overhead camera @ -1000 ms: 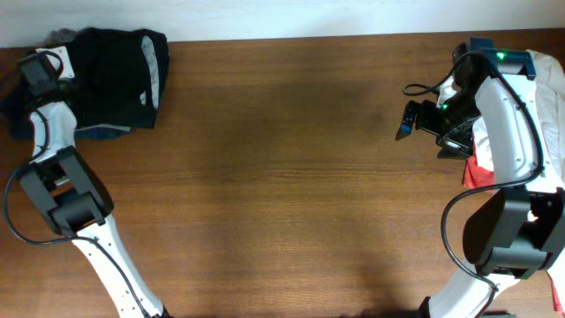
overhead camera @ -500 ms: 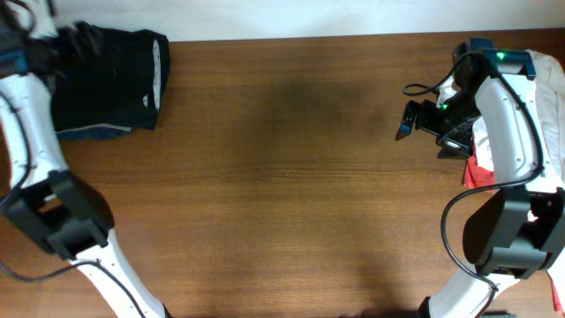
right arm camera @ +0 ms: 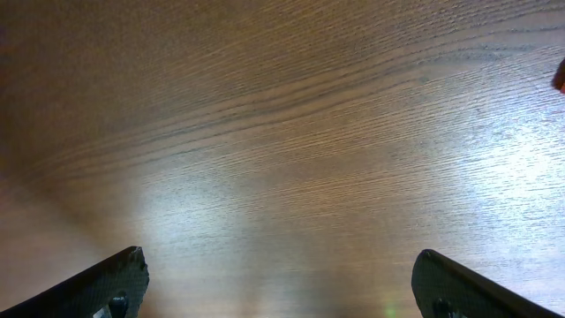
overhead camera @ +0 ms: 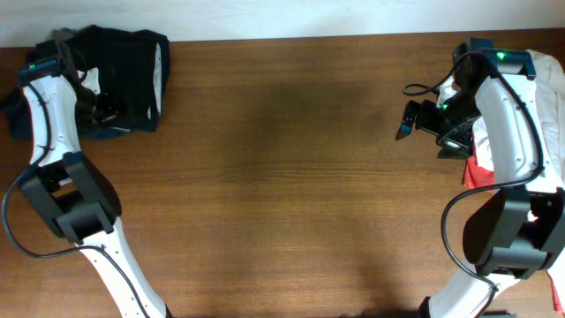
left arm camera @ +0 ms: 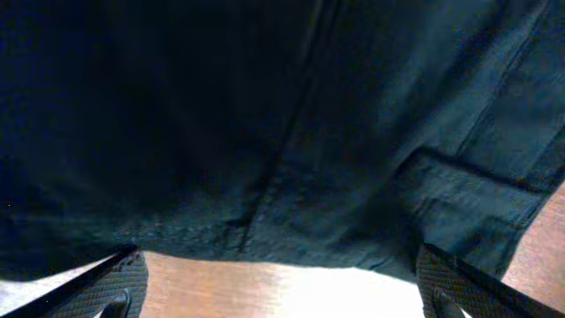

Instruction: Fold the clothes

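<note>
A dark, crumpled garment [overhead camera: 124,57] with a pale grey lining lies at the table's far left corner. My left gripper [overhead camera: 104,113] hovers over its near edge. In the left wrist view the dark garment [left arm camera: 291,124] fills most of the frame, and my left gripper [left arm camera: 282,291] is open, with only bare wood between its fingers [left arm camera: 115,284]. My right gripper [overhead camera: 406,119] stands open over bare wood at the far right. The right wrist view confirms this: the right gripper [right arm camera: 282,287] holds nothing. Red clothes [overhead camera: 477,170] lie under the right arm.
A white cloth [overhead camera: 549,106] lies at the right edge, beside the red one. The brown wooden table [overhead camera: 282,177] stretches between both arms. A cable loops by the right wrist. The table's far edge meets a white wall.
My left arm swung up to the far left corner and came back down over the dark garment, and its jaws widened. The right arm has not moved.
</note>
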Robot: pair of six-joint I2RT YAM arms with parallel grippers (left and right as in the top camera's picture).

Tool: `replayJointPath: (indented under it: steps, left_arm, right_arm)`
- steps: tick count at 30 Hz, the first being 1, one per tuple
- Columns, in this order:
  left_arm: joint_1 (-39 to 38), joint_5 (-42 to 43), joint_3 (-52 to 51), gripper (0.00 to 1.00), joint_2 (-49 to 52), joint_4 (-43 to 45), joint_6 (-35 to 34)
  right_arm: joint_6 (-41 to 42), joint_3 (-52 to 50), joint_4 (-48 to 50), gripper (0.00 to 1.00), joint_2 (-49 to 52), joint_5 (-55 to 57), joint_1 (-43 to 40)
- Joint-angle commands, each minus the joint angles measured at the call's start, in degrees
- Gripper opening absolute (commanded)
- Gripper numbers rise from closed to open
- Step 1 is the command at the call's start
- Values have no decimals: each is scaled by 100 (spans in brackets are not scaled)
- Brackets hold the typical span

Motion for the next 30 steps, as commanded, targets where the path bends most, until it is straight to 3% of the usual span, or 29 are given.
replayJointPath:
  steps: [1, 4, 9, 17, 27, 30]
  left_arm:
    - [57, -131, 695, 97, -396, -426, -122]
    - [-39, 39, 1309, 99, -1191, -1060, -120]
    - [-120, 529, 1377, 99, -2922, -2450, -120]
    - [-1781, 966, -2406, 99, -5678, -2616, -166]
    - [-1989, 1075, -2796, 99, -5919, -2616, -160]
    - [-2411, 1071, -3101, 99, -5952, -2190, 133]
  right_arm:
    - [0, 87, 0, 99, -63, -26, 28]
    - [0, 87, 0, 99, -63, -28, 26]
    - [0, 87, 0, 99, -63, -26, 28]
    - [0, 87, 2, 99, -63, -26, 28]
    - [0, 87, 0, 99, -63, -26, 26]
    - [0, 87, 0, 99, -63, -26, 28]
